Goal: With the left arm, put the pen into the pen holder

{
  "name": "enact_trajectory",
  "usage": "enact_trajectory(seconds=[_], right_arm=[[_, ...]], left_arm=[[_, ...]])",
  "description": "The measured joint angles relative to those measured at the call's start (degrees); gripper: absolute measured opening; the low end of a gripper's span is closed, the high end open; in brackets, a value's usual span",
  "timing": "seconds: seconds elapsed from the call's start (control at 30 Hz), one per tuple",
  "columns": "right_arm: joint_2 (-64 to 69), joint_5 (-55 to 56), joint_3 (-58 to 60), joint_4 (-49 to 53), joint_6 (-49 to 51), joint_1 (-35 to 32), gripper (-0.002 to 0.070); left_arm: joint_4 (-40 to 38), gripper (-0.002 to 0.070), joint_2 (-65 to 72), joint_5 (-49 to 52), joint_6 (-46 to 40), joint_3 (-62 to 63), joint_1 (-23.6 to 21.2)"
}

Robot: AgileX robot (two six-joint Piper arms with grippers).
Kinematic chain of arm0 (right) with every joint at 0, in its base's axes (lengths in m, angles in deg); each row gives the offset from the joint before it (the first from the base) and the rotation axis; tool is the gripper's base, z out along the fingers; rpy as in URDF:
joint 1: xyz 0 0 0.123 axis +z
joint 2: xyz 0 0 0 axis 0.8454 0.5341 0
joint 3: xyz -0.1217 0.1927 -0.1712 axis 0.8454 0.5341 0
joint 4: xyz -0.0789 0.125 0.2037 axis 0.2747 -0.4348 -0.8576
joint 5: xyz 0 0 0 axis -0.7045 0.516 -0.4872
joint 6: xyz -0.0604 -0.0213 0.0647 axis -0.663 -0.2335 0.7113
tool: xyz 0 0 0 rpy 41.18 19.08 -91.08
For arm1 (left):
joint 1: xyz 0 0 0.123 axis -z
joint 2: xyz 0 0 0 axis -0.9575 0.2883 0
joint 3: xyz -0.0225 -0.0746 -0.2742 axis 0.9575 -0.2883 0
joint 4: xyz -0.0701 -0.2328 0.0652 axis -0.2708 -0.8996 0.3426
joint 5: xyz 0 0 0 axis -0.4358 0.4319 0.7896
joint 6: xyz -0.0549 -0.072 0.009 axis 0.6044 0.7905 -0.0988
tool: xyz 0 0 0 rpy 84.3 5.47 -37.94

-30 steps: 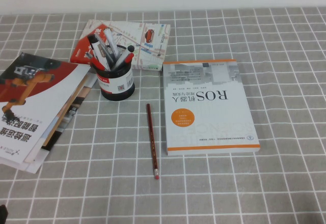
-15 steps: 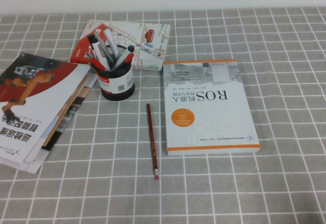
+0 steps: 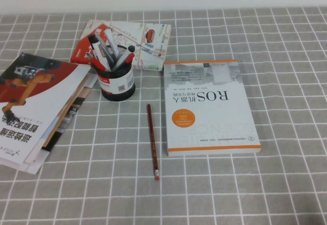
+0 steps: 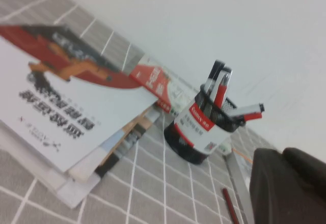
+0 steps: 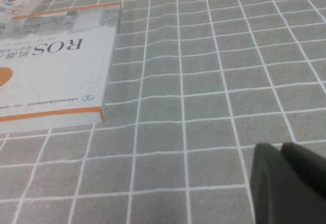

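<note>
The pen (image 3: 152,140), a thin dark-red stick with a pinkish eraser tip, lies flat on the checked cloth between the pen holder and the ROS book. The pen holder (image 3: 117,84), a black cup with a red-and-white label, stands upright behind it and holds several markers. Neither arm shows in the high view. In the left wrist view my left gripper (image 4: 283,154) is shut and empty, off the table, with the pen holder (image 4: 196,132) and one end of the pen (image 4: 232,211) ahead. My right gripper (image 5: 283,145) is shut and empty above bare cloth.
A white and orange ROS book (image 3: 209,107) lies right of the pen and shows in the right wrist view (image 5: 51,76). A stack of magazines (image 3: 36,107) lies at the left. A map booklet (image 3: 138,41) lies behind the holder.
A dark bit of the left arm at the bottom-left corner of the high view one second ago has left the view. The pen, holder and books have not moved.
</note>
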Motion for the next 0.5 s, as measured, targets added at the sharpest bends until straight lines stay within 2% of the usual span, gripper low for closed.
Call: enact_trajectory(seconds=[0.13,0.27,0.5], right_arm=[[0.00,0.00,0.00,0.00,0.00,0.00,-0.0014],[0.00,0.00,0.00,0.00,0.00,0.00,-0.0014],[0.00,0.00,0.00,0.00,0.00,0.00,-0.0014]], left_arm=[[0.00,-0.0002,1.21,7.88,0.50,5.50,0.00],[0.00,-0.0002,8.08,16.11,-0.10,12.32,0.00],[-3.30,-0.0002,26.71,29.50,-13.41,26.79,0.00]])
